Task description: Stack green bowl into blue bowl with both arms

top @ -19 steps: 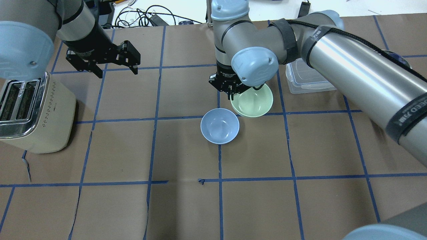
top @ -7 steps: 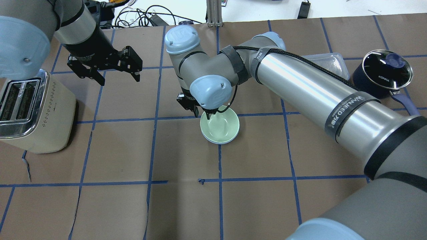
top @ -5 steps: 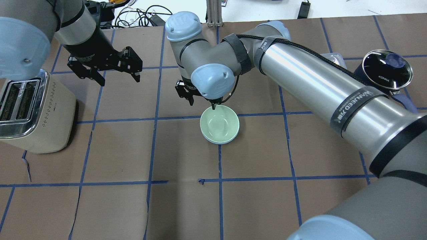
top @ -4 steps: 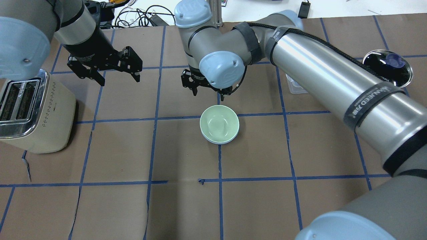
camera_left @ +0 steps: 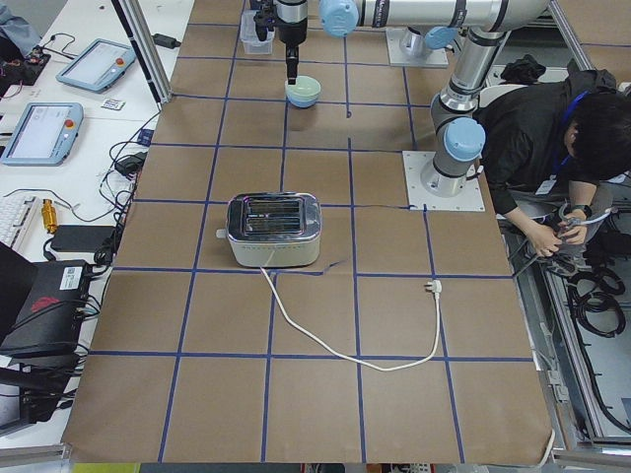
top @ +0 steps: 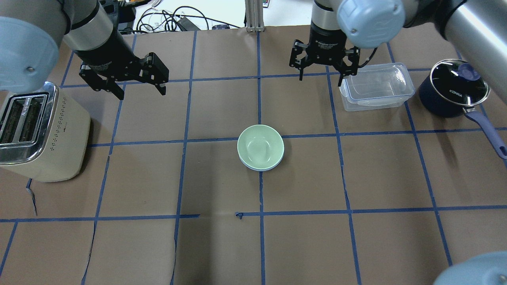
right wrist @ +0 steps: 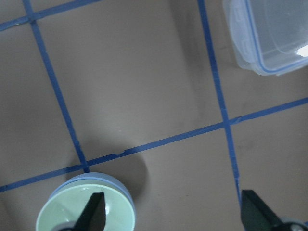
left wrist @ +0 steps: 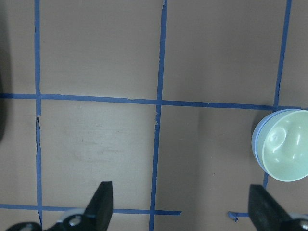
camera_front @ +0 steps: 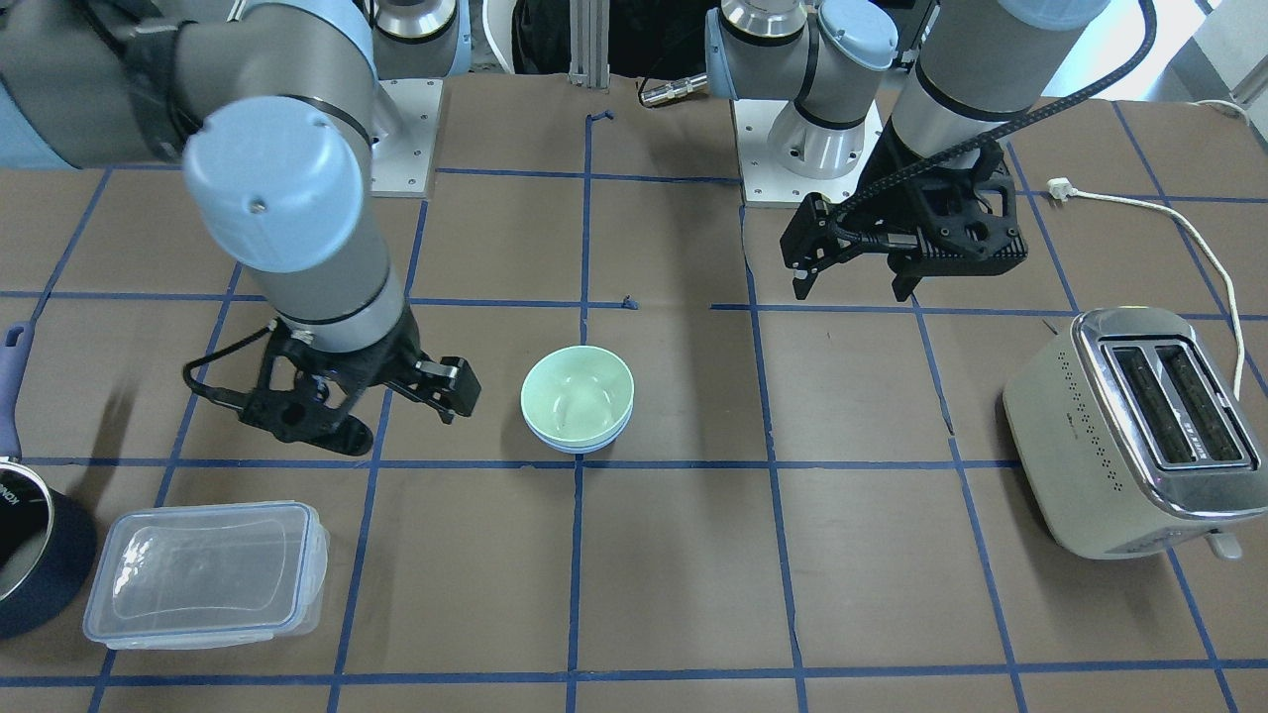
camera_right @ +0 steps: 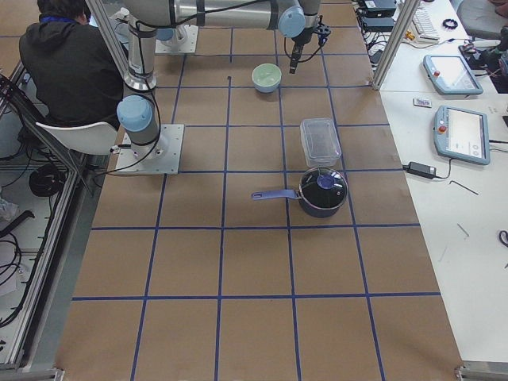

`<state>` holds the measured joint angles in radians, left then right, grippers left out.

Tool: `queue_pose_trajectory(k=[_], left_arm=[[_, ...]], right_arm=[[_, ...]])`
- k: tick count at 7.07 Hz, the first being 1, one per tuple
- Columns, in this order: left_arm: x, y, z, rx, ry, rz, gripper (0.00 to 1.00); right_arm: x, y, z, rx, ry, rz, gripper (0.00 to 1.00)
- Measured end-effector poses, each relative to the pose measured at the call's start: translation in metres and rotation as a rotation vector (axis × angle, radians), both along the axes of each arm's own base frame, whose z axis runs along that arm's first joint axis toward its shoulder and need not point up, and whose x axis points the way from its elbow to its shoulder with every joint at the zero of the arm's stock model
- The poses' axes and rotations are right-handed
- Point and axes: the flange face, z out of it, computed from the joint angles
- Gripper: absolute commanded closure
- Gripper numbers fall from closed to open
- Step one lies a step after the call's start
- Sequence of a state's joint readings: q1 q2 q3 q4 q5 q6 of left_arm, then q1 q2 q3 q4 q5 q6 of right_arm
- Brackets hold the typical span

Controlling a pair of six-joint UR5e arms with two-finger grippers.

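Note:
The green bowl [top: 260, 145] sits nested inside the blue bowl [top: 262, 168] at the table's middle; only a thin blue rim shows under it. The pair also shows in the front view, green bowl [camera_front: 578, 396] in blue bowl [camera_front: 581, 447]. My right gripper [top: 320, 79] is open and empty, above the table behind and right of the bowls, next to the clear container. My left gripper [top: 140, 93] is open and empty at the back left, well clear of the bowls. The left wrist view shows the stacked green bowl [left wrist: 285, 150] at its right edge.
A cream toaster [top: 39, 130] stands at the left edge, its cord [camera_front: 1169, 213] trailing behind. A clear lidded container [top: 376, 85] and a dark blue pot [top: 453, 87] with a glass lid stand at the back right. Blue tape lines grid the brown table cover.
My right gripper set the green bowl into the blue bowl, let go, and drew back up and to the right toward the container. The left arm has barely moved.

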<state>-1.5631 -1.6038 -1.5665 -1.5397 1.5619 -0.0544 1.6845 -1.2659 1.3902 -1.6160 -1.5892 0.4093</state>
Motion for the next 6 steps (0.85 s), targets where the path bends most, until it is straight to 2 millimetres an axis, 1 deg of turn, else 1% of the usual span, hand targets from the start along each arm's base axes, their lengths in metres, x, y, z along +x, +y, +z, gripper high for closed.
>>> queue_pose_trajectory(k=[1, 2, 3, 4, 5, 6], left_arm=[[0.000, -0.001, 0.000, -0.001, 0.000, 0.002, 0.00], [0.000, -0.003, 0.000, -0.003, 0.000, 0.003, 0.00], [0.000, -0.004, 0.000, -0.004, 0.001, 0.003, 0.00], [0.000, -0.005, 0.000, -0.006, 0.002, 0.003, 0.00], [0.000, -0.004, 0.000, -0.008, 0.002, 0.003, 0.00], [0.000, -0.004, 0.001, -0.008, 0.002, 0.003, 0.00]], right_arm=[[-0.030, 0.013, 0.010, 0.003, 0.005, 0.004, 0.00], [-0.048, 0.022, 0.012, 0.012, 0.002, 0.022, 0.00], [-0.053, 0.029, 0.016, 0.011, -0.009, 0.045, 0.00], [-0.055, 0.040, 0.027, -0.003, -0.016, 0.102, 0.00], [-0.057, 0.056, 0.039, -0.018, -0.020, 0.167, 0.00], [-0.057, 0.073, 0.044, -0.026, -0.022, 0.206, 0.00]])
